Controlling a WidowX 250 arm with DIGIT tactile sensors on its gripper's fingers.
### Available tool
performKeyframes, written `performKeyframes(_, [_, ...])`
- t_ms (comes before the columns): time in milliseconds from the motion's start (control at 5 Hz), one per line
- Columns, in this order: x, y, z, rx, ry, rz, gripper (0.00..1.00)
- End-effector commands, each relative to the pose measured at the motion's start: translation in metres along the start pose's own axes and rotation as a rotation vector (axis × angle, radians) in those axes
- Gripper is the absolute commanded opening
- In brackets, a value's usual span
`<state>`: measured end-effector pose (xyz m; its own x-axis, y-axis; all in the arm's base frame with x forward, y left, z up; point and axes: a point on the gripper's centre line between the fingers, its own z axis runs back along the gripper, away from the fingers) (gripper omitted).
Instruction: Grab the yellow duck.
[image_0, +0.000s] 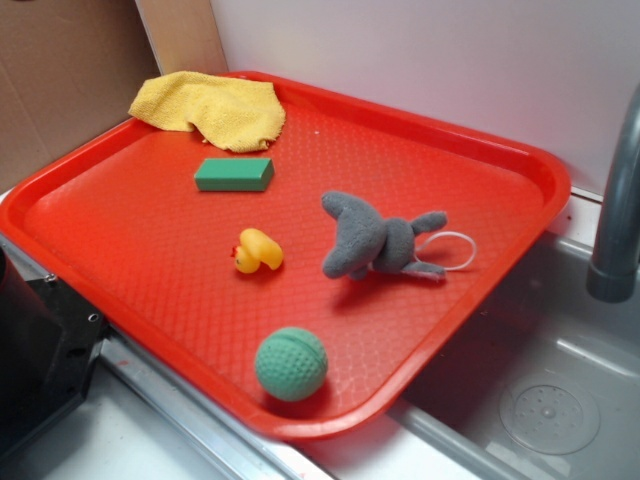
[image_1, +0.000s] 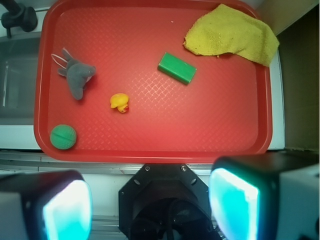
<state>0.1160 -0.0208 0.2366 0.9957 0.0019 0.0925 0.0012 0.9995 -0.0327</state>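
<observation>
The yellow duck (image_0: 258, 251) is tiny and glossy with an orange-red beak, and it sits near the middle of the red tray (image_0: 150, 250). In the wrist view the duck (image_1: 120, 102) lies left of centre on the tray (image_1: 200, 120). My gripper (image_1: 150, 210) hangs high above, back over the robot's base beyond the tray's near rim. Its two cyan-padded fingers (image_1: 67, 212) stand wide apart with nothing between them. The gripper does not show in the exterior view.
On the tray lie a green ball (image_0: 291, 364) near the front rim, a grey plush mouse (image_0: 375, 240), a green block (image_0: 234, 174) and a yellow cloth (image_0: 212, 108). A sink (image_0: 540, 400) with a grey faucet (image_0: 620, 200) is at the right.
</observation>
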Motion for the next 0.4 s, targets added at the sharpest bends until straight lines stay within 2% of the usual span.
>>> performKeyframes(0, [0.000,0.000,0.000,0.000,0.000,0.000,1.00])
performKeyframes(200, [0.001,-0.008,-0.019,0.012,-0.011,0.050,1.00])
